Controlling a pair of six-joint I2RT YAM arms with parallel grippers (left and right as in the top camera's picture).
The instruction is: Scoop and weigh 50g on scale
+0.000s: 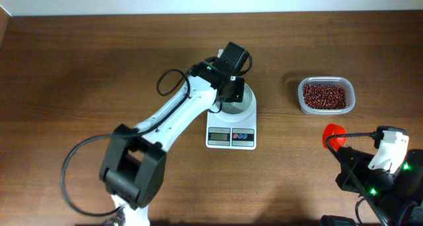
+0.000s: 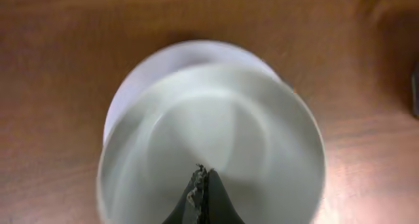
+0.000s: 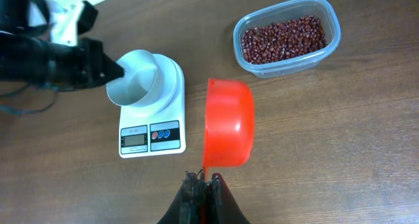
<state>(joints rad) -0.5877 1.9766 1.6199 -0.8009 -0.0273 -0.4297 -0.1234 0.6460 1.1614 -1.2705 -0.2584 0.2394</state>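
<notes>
Beans (image 1: pixel 324 96) fill the clear tub (image 1: pixel 351 99) at the overhead view's right, well apart from the scale (image 1: pixel 231 137), whose bowl (image 1: pixel 246 106) the left arm (image 1: pixel 178 113) partly covers, with the red scoop (image 1: pixel 334 135) near the tub; I judge that a shallow dip, then small pours, suits this target. Left wrist alone shows the bowl empty and the left gripper (image 2: pixel 200 185) closed over its near rim, pinching it or not I cannot tell. Right wrist alone shows that bowl tilted and the right gripper (image 3: pixel 201 181) clamped on the scoop's handle.
</notes>
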